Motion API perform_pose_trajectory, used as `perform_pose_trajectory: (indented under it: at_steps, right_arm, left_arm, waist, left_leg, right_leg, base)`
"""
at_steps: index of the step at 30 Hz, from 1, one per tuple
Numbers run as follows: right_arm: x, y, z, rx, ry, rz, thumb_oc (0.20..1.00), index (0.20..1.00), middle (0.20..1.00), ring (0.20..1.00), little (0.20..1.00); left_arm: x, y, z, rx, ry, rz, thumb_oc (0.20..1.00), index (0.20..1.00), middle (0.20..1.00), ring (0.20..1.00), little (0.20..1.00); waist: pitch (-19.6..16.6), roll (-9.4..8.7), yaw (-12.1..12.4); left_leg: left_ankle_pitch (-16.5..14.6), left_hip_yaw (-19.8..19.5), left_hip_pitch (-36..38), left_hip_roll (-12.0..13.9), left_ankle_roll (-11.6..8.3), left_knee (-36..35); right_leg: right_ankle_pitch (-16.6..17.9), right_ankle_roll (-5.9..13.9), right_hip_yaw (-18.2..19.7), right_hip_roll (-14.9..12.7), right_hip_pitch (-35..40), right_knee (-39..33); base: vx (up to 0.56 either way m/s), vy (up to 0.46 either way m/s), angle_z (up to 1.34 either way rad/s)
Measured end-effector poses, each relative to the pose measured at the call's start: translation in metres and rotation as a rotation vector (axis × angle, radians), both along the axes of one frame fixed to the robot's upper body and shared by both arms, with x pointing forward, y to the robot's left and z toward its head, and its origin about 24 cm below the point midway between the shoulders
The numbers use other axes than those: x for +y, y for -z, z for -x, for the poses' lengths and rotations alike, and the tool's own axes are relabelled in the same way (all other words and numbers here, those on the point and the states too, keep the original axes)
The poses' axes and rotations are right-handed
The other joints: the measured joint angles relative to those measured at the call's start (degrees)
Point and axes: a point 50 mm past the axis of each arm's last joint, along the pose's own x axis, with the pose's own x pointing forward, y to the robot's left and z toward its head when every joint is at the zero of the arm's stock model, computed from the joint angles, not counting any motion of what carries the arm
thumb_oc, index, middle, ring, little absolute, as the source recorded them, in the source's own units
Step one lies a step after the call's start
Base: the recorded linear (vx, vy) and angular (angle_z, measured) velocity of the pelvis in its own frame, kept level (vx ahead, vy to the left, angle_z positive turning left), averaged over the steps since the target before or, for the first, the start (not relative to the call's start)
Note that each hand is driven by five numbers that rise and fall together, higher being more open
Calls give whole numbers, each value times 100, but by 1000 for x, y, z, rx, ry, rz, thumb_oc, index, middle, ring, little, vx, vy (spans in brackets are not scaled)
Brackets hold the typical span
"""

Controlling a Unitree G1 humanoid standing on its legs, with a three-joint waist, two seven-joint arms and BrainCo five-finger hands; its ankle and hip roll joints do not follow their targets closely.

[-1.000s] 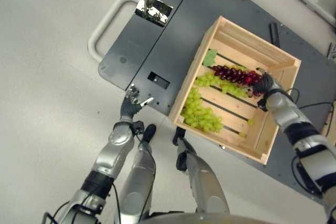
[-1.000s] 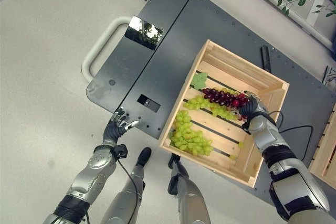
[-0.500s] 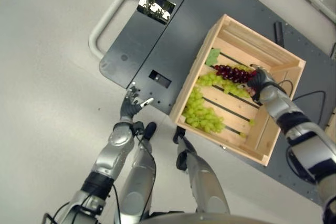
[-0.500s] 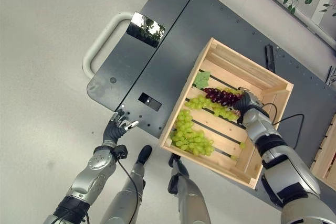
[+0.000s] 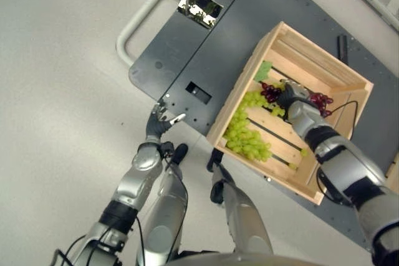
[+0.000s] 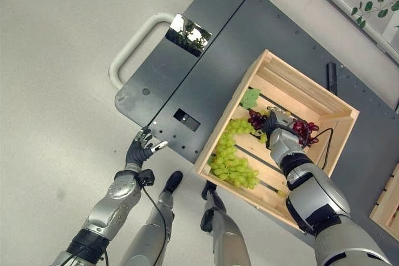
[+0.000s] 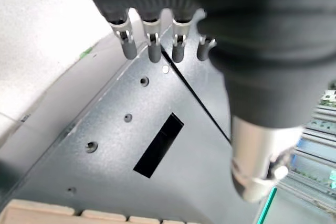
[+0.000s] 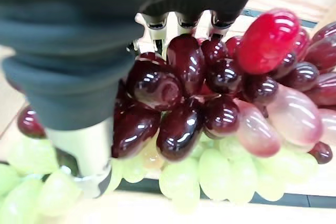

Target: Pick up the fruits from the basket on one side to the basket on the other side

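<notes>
On a dark grey platform [image 6: 206, 73] over a pale floor we see a slatted wooden crate [image 6: 324, 101]. Inside it our right hand [image 6: 278, 130] holds its spread fingers at the red grapes [image 8: 210, 93], which lie against the green grapes [image 6: 232, 165] on the slats. Our left hand [image 6: 139, 147] hovers with fingers spread at the platform's near edge, holding nothing.

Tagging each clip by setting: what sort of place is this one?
Probably a lab or workshop floor, not a kitchen or shop. A slatted wooden crate of green grapes and red grapes sits on a dark grey metal cart platform with a pale tubular handle, on smooth grey flooring.
</notes>
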Motion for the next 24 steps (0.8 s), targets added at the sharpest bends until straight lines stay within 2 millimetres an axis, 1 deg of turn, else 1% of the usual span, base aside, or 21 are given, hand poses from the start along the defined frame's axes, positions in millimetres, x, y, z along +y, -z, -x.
perform_pose_trajectory:
  at_steps: [1,2,3,4,5,10,12,13,15,18,21,23,24]
  right_arm:
    - [0,1,0,4,0,8,1000,1000,1000,1000,1000]
    - [-2,6,2,31,10,42,1000,1000,1000,1000,1000]
    - [0,3,0,26,6,60,1000,1000,1000,1000,1000]
    - [-3,8,3,53,13,82,1000,1000,1000,1000,1000]
    - [-4,10,4,67,18,102,1000,1000,1000,1000,1000]
    - [-11,12,6,111,40,200,1000,1000,1000,1000,1000]
    - [-16,18,10,138,48,261,1000,1000,1000,1000,1000]
    - [-22,21,13,158,60,296,1000,1000,1000,1000,1000]
    - [-25,24,16,176,71,334,1000,1000,1000,1000,1000]
    - [-27,25,17,204,73,389,1000,1000,1000,1000,1000]
    - [-22,29,18,235,55,452,1000,1000,1000,1000,1000]
    - [-20,30,18,238,55,455,1000,1000,1000,1000,1000]
    - [-19,30,18,240,61,457,504,504,504,504,504]
  left_arm:
    - [0,0,0,-2,1,1,1000,1000,1000,1000,1000]
    - [-1,-1,0,-2,3,0,1000,1000,1000,1000,1000]
    - [-1,0,0,-2,5,-1,1000,1000,1000,1000,1000]
    - [-1,0,0,-1,6,-1,1000,1000,1000,1000,1000]
    - [-2,0,0,-2,9,-1,1000,1000,1000,1000,1000]
    - [-3,-2,-1,-9,16,-1,1000,1000,1000,1000,1000]
    - [-5,-2,-1,-9,34,-2,1000,1000,1000,1000,1000]
    - [-9,-2,-1,-9,52,-5,1000,1000,1000,1000,1000]
    - [-11,-1,-1,-6,67,-7,1000,1000,1000,1000,1000]
    - [-13,-3,-2,-12,73,-7,1000,1000,1000,1000,1000]
    - [-13,-3,-2,-14,73,-8,1000,1000,1000,1000,1000]
    - [-13,-5,-3,-19,74,-7,1000,1000,1000,1000,1000]
    - [-14,-5,-3,-21,75,-8,1000,1000,1000,1000,1000]
  waist:
    - [-1,-1,5]
    - [-1,-1,25]
    - [-1,-1,43]
    - [-1,-1,98]
    - [-1,-1,140]
    - [-1,-1,164]
    - [-1,-1,234]
    - [-1,0,315]
    - [-1,0,311]
    - [-1,0,320]
    - [-1,0,324]
    - [-2,0,319]
    - [-2,0,314]
  left_leg:
    - [3,-19,-19,-2,-4,13]
    - [12,-23,-41,-2,-17,21]
    - [13,-25,-42,-2,-19,23]
    - [14,-16,-44,-5,-20,27]
    - [14,-13,-45,-6,-20,29]
    - [38,-132,-167,-67,-56,124]
    - [46,-172,-218,-94,-68,166]
    - [52,-178,-244,-123,-76,181]
    - [68,-248,-283,-187,-83,222]
    - [88,-297,-355,-223,-105,281]
    - [97,-291,-365,-243,-110,310]
    - [101,-294,-379,-245,-117,318]
    - [105,-295,-396,-245,-122,329]
  right_leg:
    - [0,0,0,0,-8,0]
    - [0,0,0,-2,-13,0]
    - [0,0,0,-2,-13,0]
    - [0,0,0,-6,-15,0]
    - [0,-1,-2,-6,-15,-1]
    - [-17,-24,-29,-41,-42,-2]
    - [-24,-31,-36,-56,-60,-2]
    - [-47,-66,-44,-74,-70,-2]
    - [-105,-151,-102,-124,-55,-1]
    - [-105,-151,-116,-146,-77,0]
    - [-105,-151,-117,-162,-77,10]
    - [-105,-152,-117,-161,-83,10]
    - [-105,-152,-117,-159,-96,10]
  base:
    - [-9,19,22]
    - [-5,8,12]
    - [-2,12,5]
    - [0,0,0]
    - [0,0,0]
    - [2,9,13]
    - [4,8,11]
    - [-3,11,11]
    - [-10,34,19]
    - [-11,20,12]
    - [-3,6,1]
    - [0,0,0]
    - [0,0,0]
